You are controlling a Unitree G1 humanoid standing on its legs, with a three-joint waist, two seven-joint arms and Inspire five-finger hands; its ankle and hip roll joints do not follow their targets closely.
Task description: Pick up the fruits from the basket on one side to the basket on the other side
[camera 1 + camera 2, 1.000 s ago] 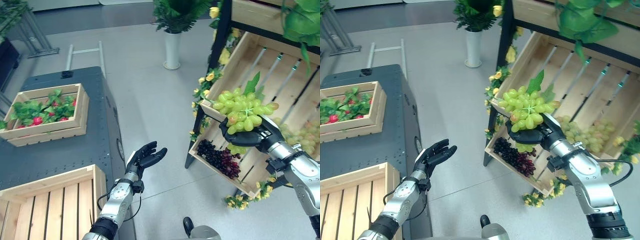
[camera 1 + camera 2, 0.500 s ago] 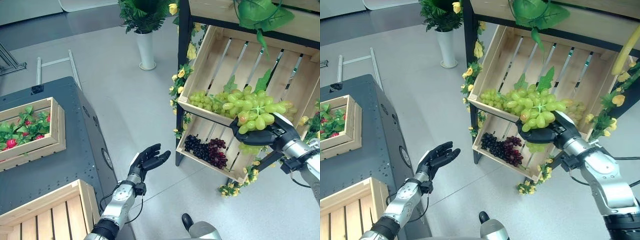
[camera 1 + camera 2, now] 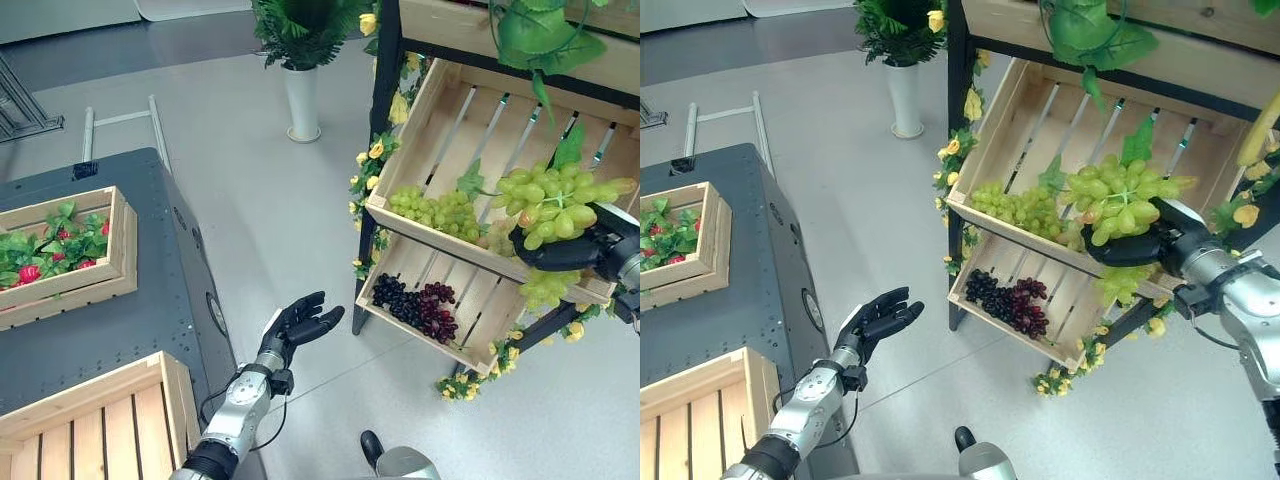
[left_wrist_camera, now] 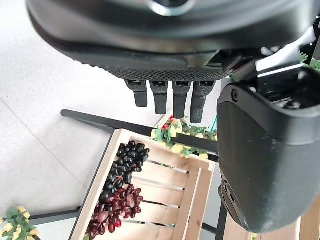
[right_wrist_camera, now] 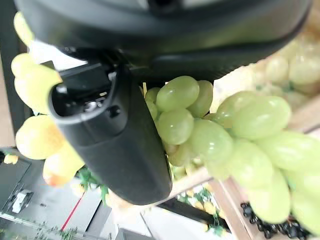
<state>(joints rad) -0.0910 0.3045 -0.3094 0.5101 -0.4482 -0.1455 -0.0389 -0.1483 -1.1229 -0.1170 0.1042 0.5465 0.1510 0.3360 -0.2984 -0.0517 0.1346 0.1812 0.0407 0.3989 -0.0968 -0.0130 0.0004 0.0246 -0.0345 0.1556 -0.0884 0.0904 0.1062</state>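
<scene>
A grey floor [image 3: 270,200] runs between a dark bench [image 3: 120,300] on the left and a black-framed display shelf [image 3: 385,90] on the right, trimmed with yellow flowers [image 3: 375,150] and green leaves. At the far end stands a potted plant in a white vase [image 3: 302,103]. On the bench, a wooden crate of leafy red fruit [image 3: 60,245] sits on the far side and an empty slatted wooden crate [image 3: 90,420] at the near left. The shelf carries tilted wooden crates: the upper crate [image 3: 470,130] holds a bunch of green grapes [image 3: 435,208] near its lower lip, and the lower crate [image 3: 420,325] holds dark purple grapes [image 3: 415,305]. The right hand [image 3: 565,252], reaching in from the right at the level of the upper crate's front edge, has its fingers curled under and around a large green grape bunch [image 3: 550,195] with a leaf, part of it dangling below the palm. The left hand [image 3: 295,325] hovers over the floor between bench and shelf, palm facing the shelf, fingers loosely extended and holding nothing.
</scene>
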